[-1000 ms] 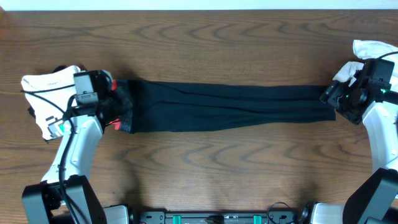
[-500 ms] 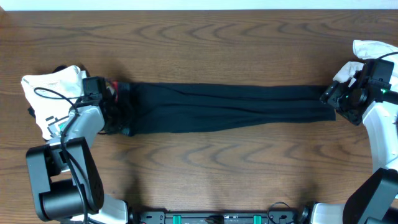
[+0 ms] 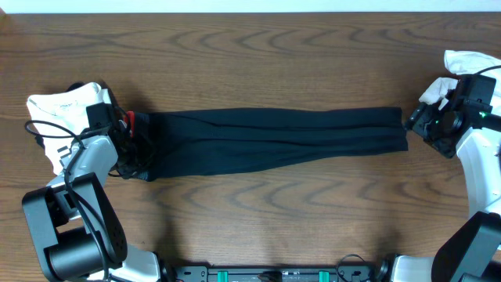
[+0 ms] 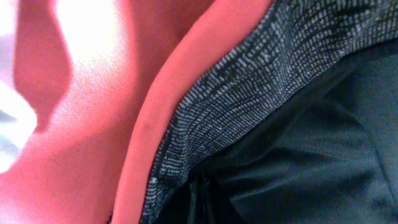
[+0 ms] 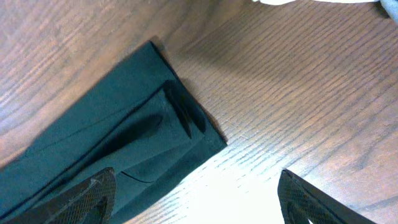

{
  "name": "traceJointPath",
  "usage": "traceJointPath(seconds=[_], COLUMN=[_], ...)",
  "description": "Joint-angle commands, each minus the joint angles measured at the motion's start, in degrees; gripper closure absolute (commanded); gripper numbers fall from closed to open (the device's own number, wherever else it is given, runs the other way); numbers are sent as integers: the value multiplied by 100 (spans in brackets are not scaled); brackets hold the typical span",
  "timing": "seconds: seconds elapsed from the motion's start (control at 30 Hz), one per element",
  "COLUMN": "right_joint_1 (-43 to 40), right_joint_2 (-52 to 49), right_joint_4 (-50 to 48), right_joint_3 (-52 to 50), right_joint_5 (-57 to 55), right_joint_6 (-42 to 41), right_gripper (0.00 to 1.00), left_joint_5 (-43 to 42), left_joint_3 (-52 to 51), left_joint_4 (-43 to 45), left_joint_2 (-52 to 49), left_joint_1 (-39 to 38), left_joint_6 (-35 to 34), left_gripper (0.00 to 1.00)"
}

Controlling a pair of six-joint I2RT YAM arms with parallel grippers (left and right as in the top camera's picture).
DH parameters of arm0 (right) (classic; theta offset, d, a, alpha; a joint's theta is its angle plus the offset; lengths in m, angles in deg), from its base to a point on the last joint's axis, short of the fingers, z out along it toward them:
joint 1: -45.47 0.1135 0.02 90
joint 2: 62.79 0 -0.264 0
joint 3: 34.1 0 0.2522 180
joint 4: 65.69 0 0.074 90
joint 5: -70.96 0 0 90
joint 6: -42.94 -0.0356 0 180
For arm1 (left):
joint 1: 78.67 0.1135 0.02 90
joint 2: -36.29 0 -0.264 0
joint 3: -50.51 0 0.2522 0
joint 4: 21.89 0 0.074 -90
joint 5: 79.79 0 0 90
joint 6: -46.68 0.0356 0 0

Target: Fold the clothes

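1. The left arm [image 3: 84,163] rises from its base at the near left edge and folds sharply at the elbow. Its forearm angles up and to the right.
2. The left gripper [image 3: 130,141] points right and sits low. Its fingers are closed on the left end of the black cloth.
3. The right arm [image 3: 479,168] climbs from the near right edge, and its wrist is turned to the left.
4. The right gripper [image 3: 413,122] points left. In the wrist view its two dark fingers [image 5: 81,198] are spread wide with nothing clamped between them.
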Motion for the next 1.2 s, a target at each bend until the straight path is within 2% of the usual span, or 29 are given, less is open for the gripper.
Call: traceJointPath(seconds=[0.0,0.17,0.4,0.63,0.67,0.7,0.8,0.87,0.97,1.03,1.17], right_joint_1=[13,20,22,22,22,22,22,22,22,22,20], right_joint_2=[-114,-501,-1231,-1445,-1445,-1445,-1447,-1447,-1447,-1447,-1349], right_joint_4=[74,297,-341,-946,-964,-964,-916,-901,-859,-828,-564], right_joint_3=[57,22,20,20,20,20,20,20,20,20,28], right_joint_5=[129,216,931,1115,1115,1115,1115,1115,1115,1115,1156], right_joint_6=[321,496,785,787,785,785,785,785,787,787,782], right_gripper=[19,19,24,53,59,69,87,91,91,99,99], left_joint_5=[306,306,308,308,308,308,308,308,308,308,310], left_joint_3=[50,50,50,50,50,50,50,50,50,50,50], left_joint_4=[-76,-74,-72,-72,-72,-72,-72,-72,-74,-72,-74], left_joint_2=[-11,-11,-11,-11,-13,-11,-13,-13,-13,-13,-13], left_joint_1=[31,28,28,28,31,31,31,31,31,31,31], left_joint_6=[9,9,9,9,9,9,9,11,11,11,11], left_gripper=[93,93,93,93,93,93,93,92,92,92,92])
